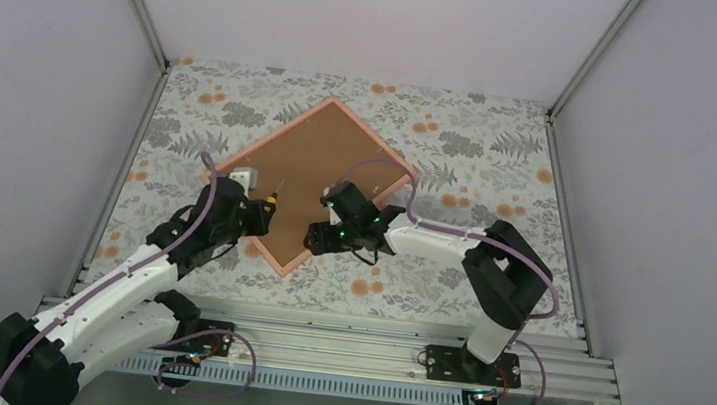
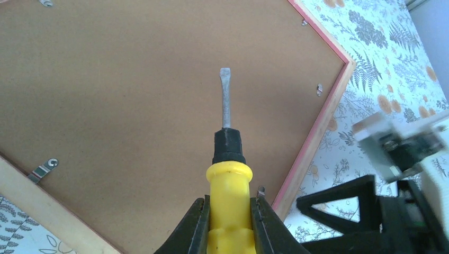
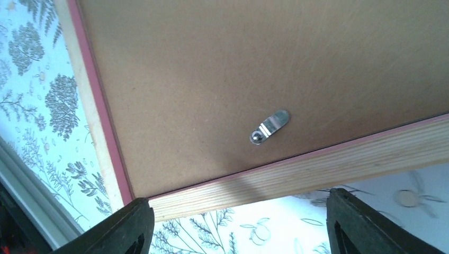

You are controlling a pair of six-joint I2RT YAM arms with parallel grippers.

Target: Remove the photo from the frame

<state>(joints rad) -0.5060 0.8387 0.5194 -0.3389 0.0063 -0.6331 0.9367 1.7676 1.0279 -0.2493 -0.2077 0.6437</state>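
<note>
- The left hand [image 2: 229, 211] is clenched on the yellow handle of a screwdriver [image 2: 227, 174], low in the left wrist view. The grip sits well back from the blade, so a hard push could twist the tool between the fingers or lever it out.
- The flat blade hovers over bare backing board [image 2: 132, 90] near the middle of that view, well apart from every fastener. Pressed down there, it would gouge the board and might dent whatever lies beneath.
- The right hand [image 3: 241, 219] is released, with its fingers wide and nothing between them, at the bottom of the right wrist view, just off the wooden frame [image 3: 296, 169]. If it does not steady the frame, a sideways shove from the blade could slide it across the table [image 1: 460, 153].
- A metal clip [image 3: 269, 127] lies on the board at the centre of the right wrist view, and another clip sits at the lower left of the left wrist view. Any clip left over the board would keep it pinned, and prying against that could crack the board.
- The photo is not visible. The frame lies face down in the middle of the top view, so the photo is presumably under the board. Lifting the board carelessly could drag or crease it.
- In the top view the two hands are close together over the frame's lower corner, so reaching for the same clip risks a collision.
</note>
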